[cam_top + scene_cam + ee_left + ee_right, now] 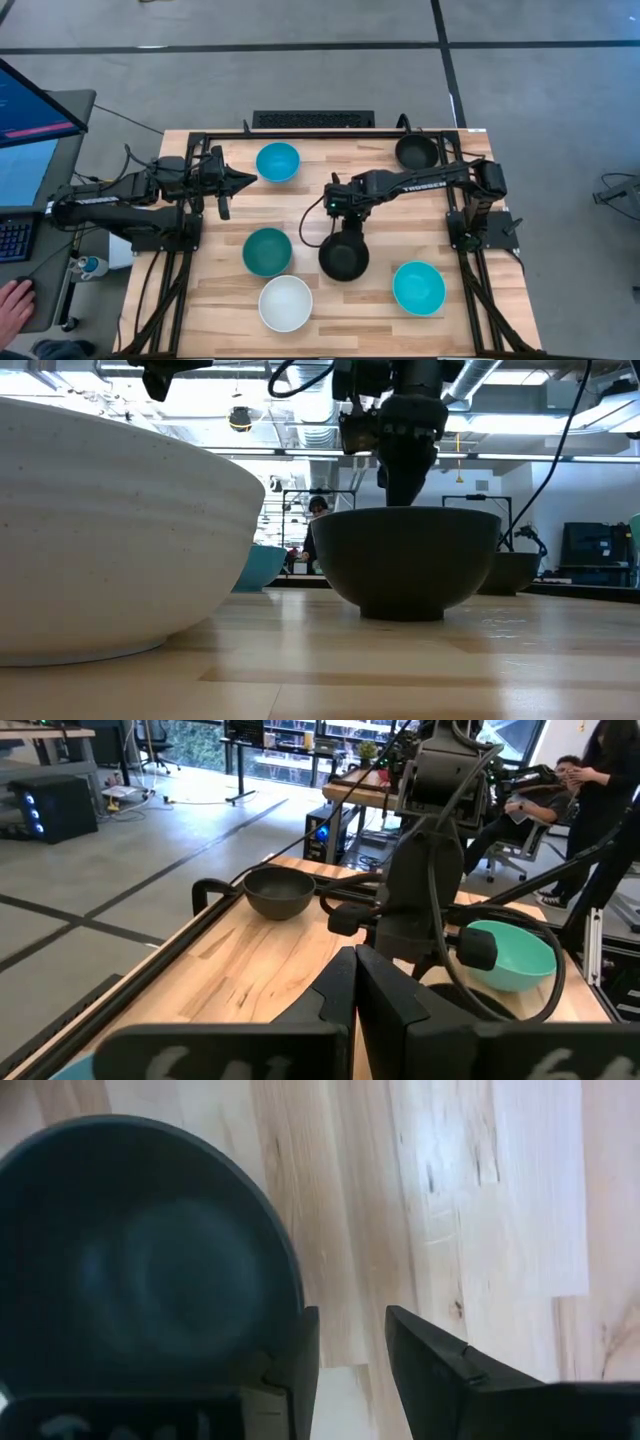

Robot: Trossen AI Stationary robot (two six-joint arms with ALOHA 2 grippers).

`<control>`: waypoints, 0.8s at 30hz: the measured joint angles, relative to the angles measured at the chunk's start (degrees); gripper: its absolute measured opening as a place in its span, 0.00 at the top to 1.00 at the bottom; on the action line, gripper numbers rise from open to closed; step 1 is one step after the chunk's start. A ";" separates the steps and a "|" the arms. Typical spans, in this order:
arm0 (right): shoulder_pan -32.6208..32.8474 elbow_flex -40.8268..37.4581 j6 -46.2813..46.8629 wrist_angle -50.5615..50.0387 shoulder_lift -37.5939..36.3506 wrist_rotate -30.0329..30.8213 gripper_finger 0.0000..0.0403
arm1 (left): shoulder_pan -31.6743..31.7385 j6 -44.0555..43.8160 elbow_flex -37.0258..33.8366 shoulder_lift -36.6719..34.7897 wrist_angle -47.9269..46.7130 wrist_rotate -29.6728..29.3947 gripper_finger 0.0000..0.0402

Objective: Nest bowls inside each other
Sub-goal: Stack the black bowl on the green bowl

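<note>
Hovering right gripper (341,236), parted fingers straddling black bowl (344,257) rim.

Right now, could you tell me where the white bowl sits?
In the high view, the white bowl sits near the table's front edge, just below the dark teal bowl.

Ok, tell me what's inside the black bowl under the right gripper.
No other bowl is nested inside the black bowl. The right gripper covers part of its rim, its jaws apart astride the wall.
</note>
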 joint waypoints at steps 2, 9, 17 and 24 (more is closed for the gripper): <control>0.29 0.34 0.00 -0.02 0.00 -0.16 0.65 | 0.01 0.00 0.00 -0.01 0.00 0.00 1.00; 2.24 0.38 -0.02 -0.24 0.00 -0.39 0.65 | 0.02 0.09 0.00 -0.01 0.00 0.00 1.00; 2.68 0.38 -0.11 1.18 0.00 0.29 0.65 | 0.00 0.20 0.00 0.00 0.00 0.00 1.00; 2.22 0.27 -1.20 0.04 2.25 0.15 0.65 | 0.00 0.35 0.00 -0.01 0.00 0.00 1.00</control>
